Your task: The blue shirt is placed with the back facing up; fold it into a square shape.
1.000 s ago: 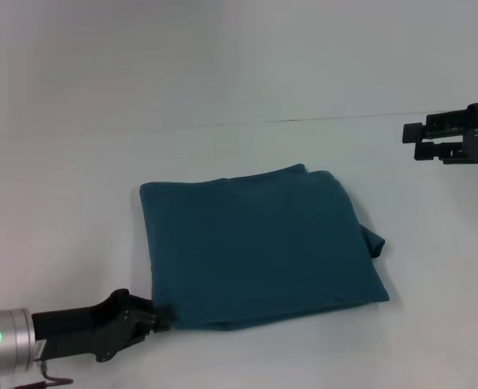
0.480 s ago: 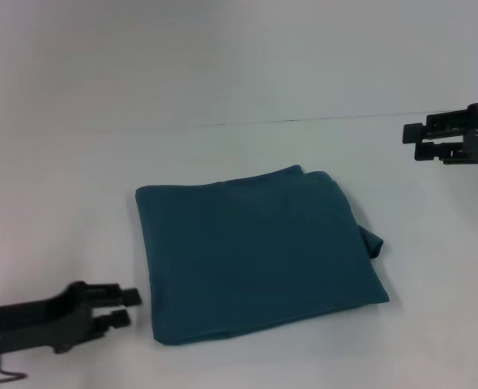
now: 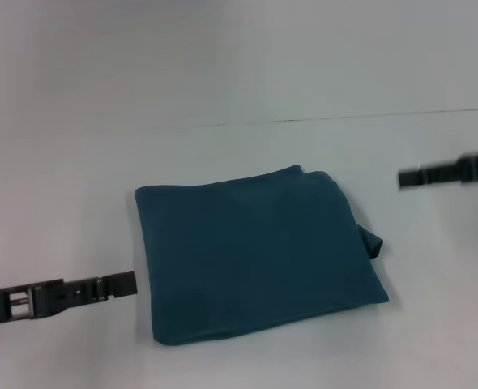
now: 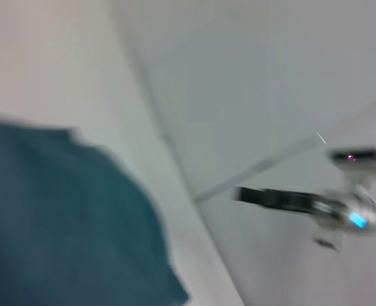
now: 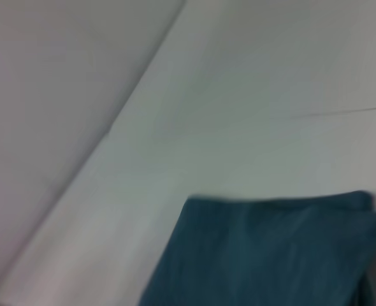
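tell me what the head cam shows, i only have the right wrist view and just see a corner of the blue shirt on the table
Observer: The blue shirt lies folded into a rough square, flat on the white table.
Operator: is either gripper on it
Observer: No. The left gripper is off its near left side, apart from the cloth.
Operator: and mine, the right one
Observer: The right gripper hangs off to the shirt's far right, well clear of it.
Operator: any loose bits
Observer: One small flap sticks out at the shirt's right edge.
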`<action>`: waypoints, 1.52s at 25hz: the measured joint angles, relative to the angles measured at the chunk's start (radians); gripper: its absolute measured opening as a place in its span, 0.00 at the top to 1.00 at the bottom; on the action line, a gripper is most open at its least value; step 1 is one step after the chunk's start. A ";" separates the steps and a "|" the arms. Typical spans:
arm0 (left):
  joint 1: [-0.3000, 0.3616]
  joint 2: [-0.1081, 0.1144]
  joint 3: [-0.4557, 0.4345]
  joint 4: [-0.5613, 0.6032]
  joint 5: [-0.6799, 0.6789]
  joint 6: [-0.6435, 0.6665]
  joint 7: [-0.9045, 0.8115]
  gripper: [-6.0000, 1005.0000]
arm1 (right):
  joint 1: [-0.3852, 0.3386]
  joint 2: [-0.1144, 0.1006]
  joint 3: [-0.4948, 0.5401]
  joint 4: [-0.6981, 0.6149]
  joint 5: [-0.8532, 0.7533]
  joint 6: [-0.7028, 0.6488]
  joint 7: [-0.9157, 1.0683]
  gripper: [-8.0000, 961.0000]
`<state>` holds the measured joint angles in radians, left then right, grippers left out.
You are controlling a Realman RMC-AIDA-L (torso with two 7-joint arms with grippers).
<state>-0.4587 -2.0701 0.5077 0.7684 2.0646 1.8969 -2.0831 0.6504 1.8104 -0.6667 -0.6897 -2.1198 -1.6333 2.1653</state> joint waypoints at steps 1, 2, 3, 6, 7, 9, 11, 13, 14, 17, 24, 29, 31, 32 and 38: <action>-0.002 0.000 0.000 0.030 0.000 0.015 0.045 0.37 | -0.008 0.016 -0.007 -0.022 -0.011 -0.014 -0.067 0.44; -0.003 0.000 0.002 0.039 0.001 0.015 0.054 0.37 | -0.018 0.037 -0.015 -0.055 -0.019 -0.020 -0.110 0.44; -0.006 0.002 0.004 0.054 0.003 0.015 0.068 0.37 | -0.030 0.062 -0.025 -0.093 -0.032 -0.025 -0.154 0.44; -0.021 0.018 0.000 0.067 0.008 0.007 0.072 0.37 | -0.056 0.149 -0.047 -0.222 -0.097 -0.022 -0.220 0.44; -0.026 0.025 -0.003 0.067 0.008 0.006 0.068 0.36 | -0.060 0.182 -0.054 -0.268 -0.133 -0.021 -0.230 0.44; -0.039 0.036 -0.004 0.067 0.008 0.008 0.062 0.36 | -0.052 0.237 -0.067 -0.323 -0.197 -0.024 -0.244 0.44; -0.043 0.037 0.001 0.067 0.010 0.009 0.067 0.36 | -0.048 0.248 -0.070 -0.324 -0.202 -0.025 -0.249 0.44; -0.047 0.037 0.018 0.068 0.024 0.016 0.086 0.37 | -0.044 0.265 -0.071 -0.311 -0.189 -0.025 -0.263 0.44; -0.048 0.037 0.026 0.068 0.035 0.018 0.093 0.37 | -0.043 0.271 -0.072 -0.299 -0.179 -0.025 -0.269 0.44; -0.053 0.032 0.074 0.068 0.083 0.019 0.104 0.37 | -0.040 0.275 -0.094 -0.234 -0.157 -0.027 -0.281 0.44; -0.064 0.026 0.129 0.060 0.110 -0.005 0.101 0.37 | -0.001 0.267 -0.108 -0.121 -0.151 -0.093 -0.284 0.39; -0.065 0.019 0.139 0.058 0.112 -0.023 0.100 0.37 | 0.012 0.261 -0.129 -0.119 -0.152 -0.126 -0.321 0.30; -0.066 0.013 0.145 0.056 0.113 -0.047 0.095 0.37 | 0.012 0.264 -0.134 -0.121 -0.151 -0.128 -0.351 0.23; -0.066 0.010 0.153 0.052 0.113 -0.063 0.090 0.37 | 0.012 0.266 -0.134 -0.121 -0.151 -0.127 -0.362 0.19; -0.093 0.003 0.220 -0.016 0.115 -0.144 0.075 0.36 | 0.002 0.268 -0.114 -0.117 -0.145 -0.108 -0.381 0.10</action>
<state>-0.5518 -2.0668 0.7273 0.7522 2.1800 1.7527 -2.0085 0.6521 2.0784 -0.7804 -0.8063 -2.2651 -1.7417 1.7846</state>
